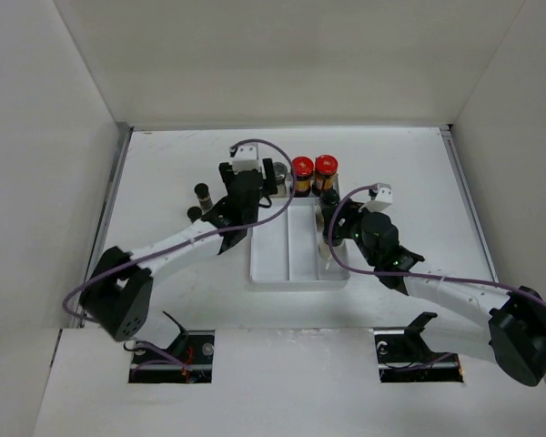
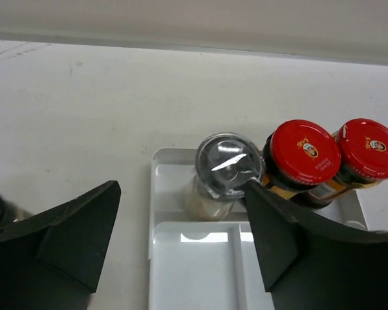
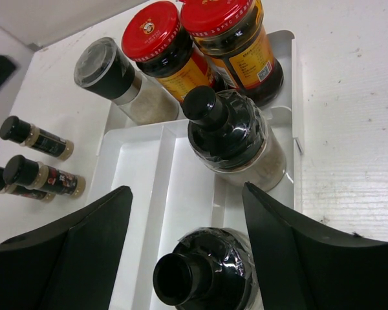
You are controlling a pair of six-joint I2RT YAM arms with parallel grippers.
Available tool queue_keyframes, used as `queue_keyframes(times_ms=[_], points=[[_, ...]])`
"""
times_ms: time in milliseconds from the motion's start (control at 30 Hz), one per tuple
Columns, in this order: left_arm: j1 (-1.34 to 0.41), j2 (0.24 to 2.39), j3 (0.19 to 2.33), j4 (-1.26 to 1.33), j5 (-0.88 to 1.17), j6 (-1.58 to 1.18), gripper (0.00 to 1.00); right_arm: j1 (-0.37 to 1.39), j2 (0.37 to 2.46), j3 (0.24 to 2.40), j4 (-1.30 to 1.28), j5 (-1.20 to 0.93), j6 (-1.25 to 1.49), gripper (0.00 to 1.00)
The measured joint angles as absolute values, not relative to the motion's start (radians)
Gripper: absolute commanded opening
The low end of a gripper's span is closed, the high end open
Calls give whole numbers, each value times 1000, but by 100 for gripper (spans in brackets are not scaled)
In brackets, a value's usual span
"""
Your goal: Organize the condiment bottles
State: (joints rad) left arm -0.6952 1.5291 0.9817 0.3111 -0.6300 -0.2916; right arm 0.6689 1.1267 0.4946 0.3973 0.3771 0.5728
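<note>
Two red-lidded amber jars (image 1: 302, 171) (image 1: 326, 168) and a grey-lidded jar (image 1: 275, 173) stand along the back of the white divided tray (image 1: 296, 250). My left gripper (image 1: 262, 187) is open and empty; in its wrist view (image 2: 181, 226) the grey-lidded jar (image 2: 227, 165) stands just beyond the fingertips, beside the red lids (image 2: 302, 152). My right gripper (image 1: 332, 232) is open over the tray's right side. In its wrist view (image 3: 191, 252) a black-capped jar (image 3: 204, 274) stands between the open fingers, and another (image 3: 233, 139) stands further in. Slim black-capped bottles (image 1: 203, 193) stand on the table left of the tray.
Slim bottles (image 3: 35, 139) (image 3: 42, 175) stand on the table left of the tray in the right wrist view. White walls enclose the table at the back and both sides. The tray's left and middle compartments (image 3: 136, 174) hold nothing.
</note>
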Motion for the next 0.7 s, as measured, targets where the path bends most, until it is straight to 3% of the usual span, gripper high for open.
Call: queue_keyframes(times_ms=[100,167,267,433,700], points=[[-697,1367,872,286,-664,-326,49,669,1126,495,397,375,569,41],[-695,1257,811,241,-683,-358,47,669,1126,494,397,370,567,32],[-682,1133,754,149,-702,-408,53,669,1118,494,397,369,569,35],[-650,1048,673,23,-708,-464,66,669,1075,489,398,369,573,56],[-586,1170,624,-2,-641,-478,66,669,1069,489,405,369,572,63]])
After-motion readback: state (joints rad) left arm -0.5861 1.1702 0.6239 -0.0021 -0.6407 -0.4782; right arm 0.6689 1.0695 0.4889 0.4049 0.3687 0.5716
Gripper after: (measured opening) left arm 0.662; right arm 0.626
